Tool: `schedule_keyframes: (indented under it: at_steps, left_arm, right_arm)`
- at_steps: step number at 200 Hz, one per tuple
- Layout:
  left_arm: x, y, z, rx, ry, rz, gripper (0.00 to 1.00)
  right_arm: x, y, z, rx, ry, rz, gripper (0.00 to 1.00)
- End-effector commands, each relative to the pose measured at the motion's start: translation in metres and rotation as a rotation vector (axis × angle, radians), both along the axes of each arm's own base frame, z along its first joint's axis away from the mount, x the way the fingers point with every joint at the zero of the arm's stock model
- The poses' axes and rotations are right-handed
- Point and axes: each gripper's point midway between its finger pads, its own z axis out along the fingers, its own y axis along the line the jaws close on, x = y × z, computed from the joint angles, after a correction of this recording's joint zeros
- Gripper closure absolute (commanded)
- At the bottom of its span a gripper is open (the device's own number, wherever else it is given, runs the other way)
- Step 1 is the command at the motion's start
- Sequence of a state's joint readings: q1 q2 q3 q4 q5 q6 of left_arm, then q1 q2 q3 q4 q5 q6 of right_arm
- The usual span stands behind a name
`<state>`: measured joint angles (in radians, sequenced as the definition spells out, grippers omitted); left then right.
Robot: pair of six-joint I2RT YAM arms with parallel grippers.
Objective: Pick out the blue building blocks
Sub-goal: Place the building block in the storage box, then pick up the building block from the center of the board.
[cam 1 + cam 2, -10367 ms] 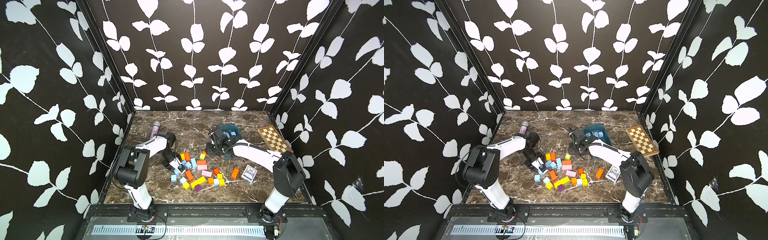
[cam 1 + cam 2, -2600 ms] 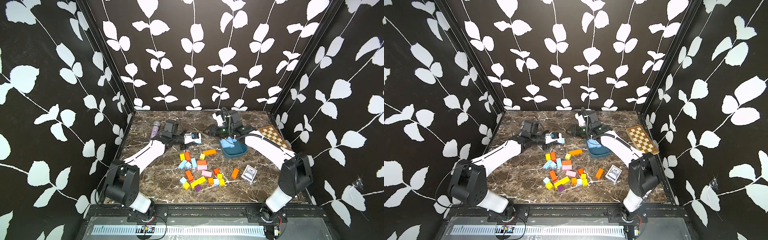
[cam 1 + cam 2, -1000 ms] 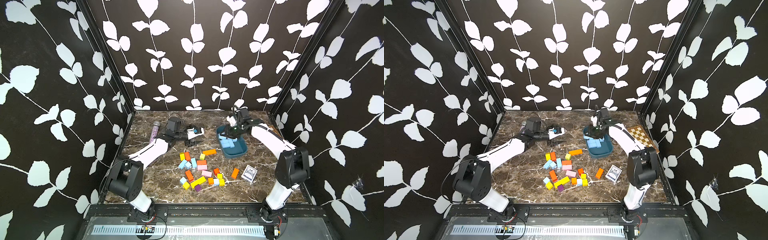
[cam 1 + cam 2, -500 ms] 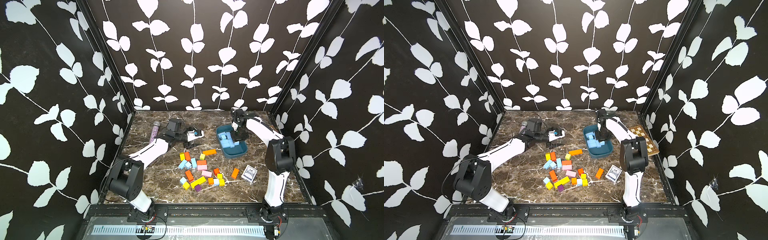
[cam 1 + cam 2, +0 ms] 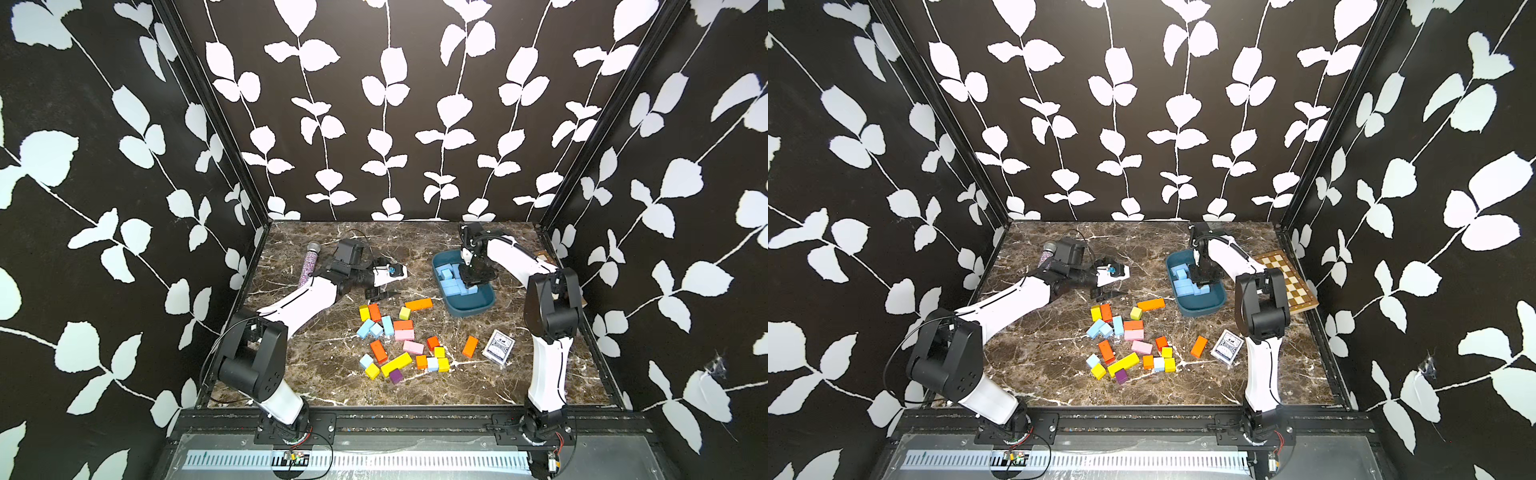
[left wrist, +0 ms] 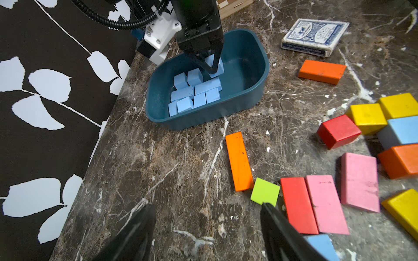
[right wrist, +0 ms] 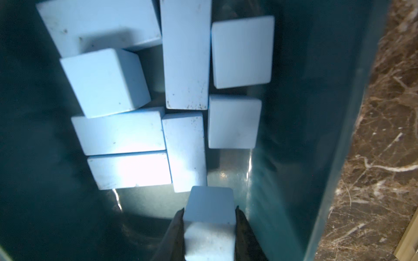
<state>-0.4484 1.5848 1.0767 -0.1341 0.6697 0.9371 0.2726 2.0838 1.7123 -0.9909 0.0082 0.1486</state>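
Note:
Several light blue building blocks (image 5: 451,278) (image 5: 1183,278) (image 6: 194,90) (image 7: 185,56) lie packed in the dark teal tray (image 5: 473,309) (image 6: 203,119) (image 7: 316,113). My right gripper (image 5: 473,280) (image 5: 1202,278) (image 6: 210,67) (image 7: 209,209) hangs low inside the tray, shut on a blue cube (image 7: 209,203). More blue blocks (image 5: 376,328) (image 5: 1106,328) (image 6: 404,130) remain in the mixed pile on the table. My left gripper (image 5: 384,293) (image 5: 1108,295) (image 6: 207,206) is open and empty, well above the marble at the pile's far left edge, beside a lime cube (image 6: 264,192).
Orange, yellow, pink, red and purple blocks (image 5: 399,345) are scattered mid-table. A card deck (image 5: 498,347) lies right of the pile. A chessboard (image 5: 1287,282) sits at the right wall, and a glittery microphone (image 5: 309,266) at the back left.
My right gripper has come down into the tray with the blue cube still held. The left gripper has risen and stays open.

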Motion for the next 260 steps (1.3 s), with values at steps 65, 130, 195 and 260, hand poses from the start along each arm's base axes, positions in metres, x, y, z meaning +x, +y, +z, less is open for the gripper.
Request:
schedule_keyframes:
  at_steps: [65,130,195,260]
  left_arm:
    - [-0.011,0.003,-0.004,0.04,0.036,-0.029,0.25]
    - [-0.018,0.01,-0.016,0.107,0.062,-0.039,0.25]
    - [-0.053,0.049,-0.049,0.282,0.145,-0.169,0.25]
    - [-0.106,0.109,-0.085,0.56,0.186,-0.575,0.27]
  right_arm:
    - [0.009,-0.011,0.006,-0.032,-0.041,0.008,0.57]
    - [-0.009,0.031,0.066,0.168,-0.173,-0.03,0.58]
    - [-0.05,0.127,0.073,0.417,-0.226,-0.086,0.6]
    - [-0.051,0.158,0.075,0.547,-0.298,-0.162,0.61]
